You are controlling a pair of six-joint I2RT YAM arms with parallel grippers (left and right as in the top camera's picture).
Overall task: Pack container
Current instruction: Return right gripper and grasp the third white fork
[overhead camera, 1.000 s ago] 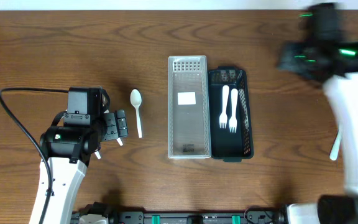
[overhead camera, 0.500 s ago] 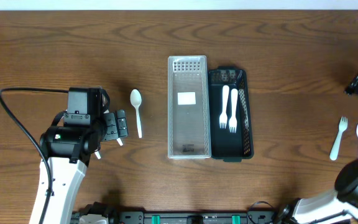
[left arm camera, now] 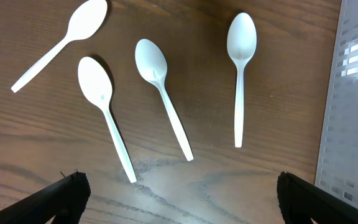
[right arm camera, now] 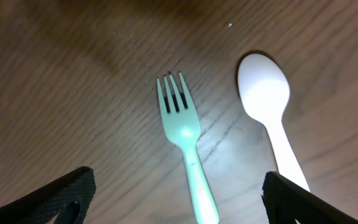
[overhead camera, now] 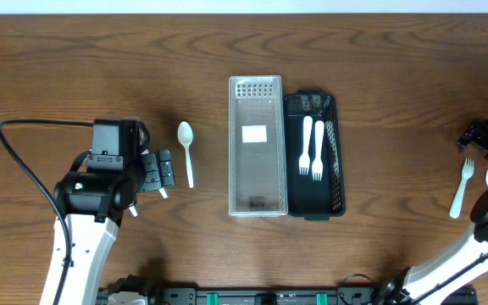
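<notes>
Between the spread, empty fingers [right arm camera: 61, 196] of the right gripper [right arm camera: 178, 202] lay a fork [right arm camera: 182, 134], tines pointing away from the wrist, handle running back toward it, a spoon [right arm camera: 267, 93] just beside. The black basket [overhead camera: 316, 213] sat well apart at table centre. The left gripper [left arm camera: 179, 199], also spread, was much farther from this fork.

Brown wooden table [overhead camera: 379, 51], black cable [overhead camera: 41, 123] looped over its left side

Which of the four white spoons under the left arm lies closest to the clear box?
The rightmost white plastic spoon, lying straight beside the clear perforated plastic tray; the other three lie farther left.
</notes>
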